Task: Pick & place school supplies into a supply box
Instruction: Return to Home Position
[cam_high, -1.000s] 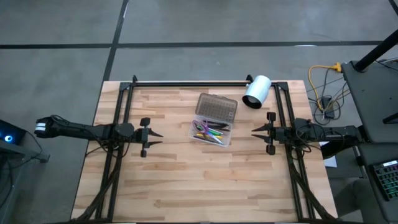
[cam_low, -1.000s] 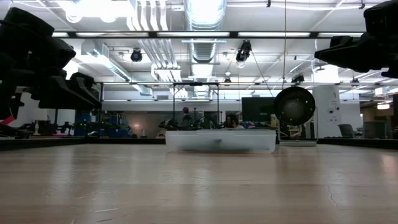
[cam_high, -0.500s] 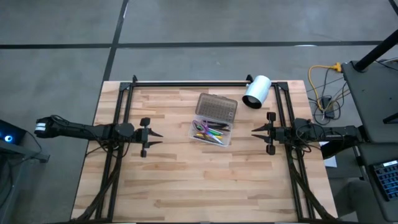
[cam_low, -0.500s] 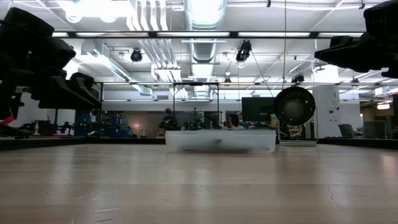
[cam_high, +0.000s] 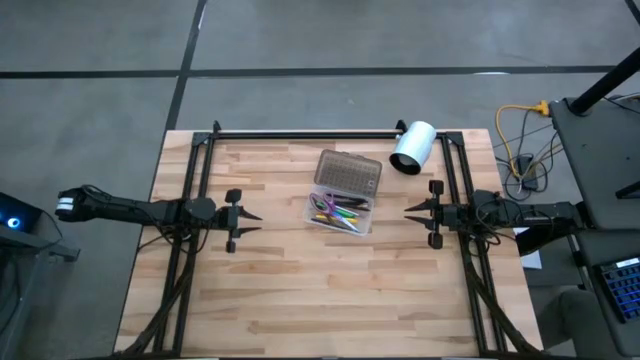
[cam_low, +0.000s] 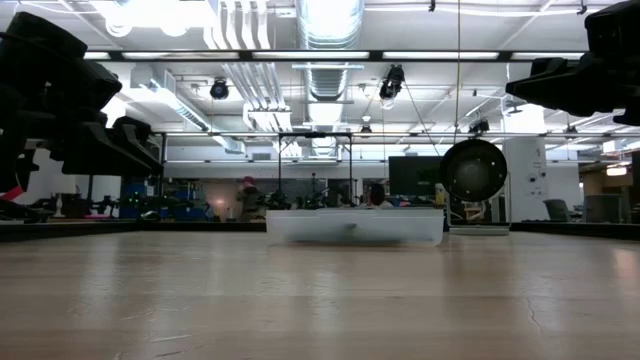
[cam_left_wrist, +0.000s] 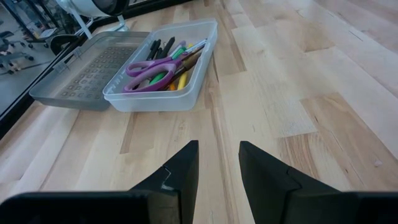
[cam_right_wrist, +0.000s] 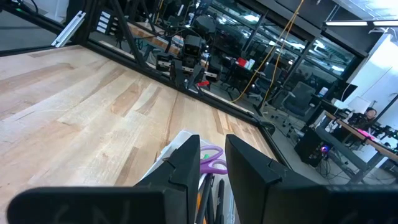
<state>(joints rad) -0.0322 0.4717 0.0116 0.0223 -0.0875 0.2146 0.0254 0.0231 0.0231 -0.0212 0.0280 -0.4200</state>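
The supply box (cam_high: 309, 217), a clear case, stands near the table's middle with its grey dotted lid (cam_high: 348, 172) folded flat toward the far edge. Inside it lie the school supplies: pens and pencils (cam_high: 347, 213) and purple-handled scissors (cam_left_wrist: 149, 65). My left gripper (cam_high: 252, 215) hovers open to the left of the box, pointing at it. My right gripper (cam_high: 410, 211) hovers open to the right of the box, level. Nothing is between either gripper's fingers. The low view shows the box's near wall (cam_low: 355, 228) on the tabletop.
A white cylinder (cam_high: 412, 147) lies at the far right corner. Black frame rails (cam_high: 190, 200) run along the table's left and right sides, with a crossbar (cam_high: 310, 133) at the far edge. Bare wood (cam_high: 320, 290) stretches between the box and the near edge.
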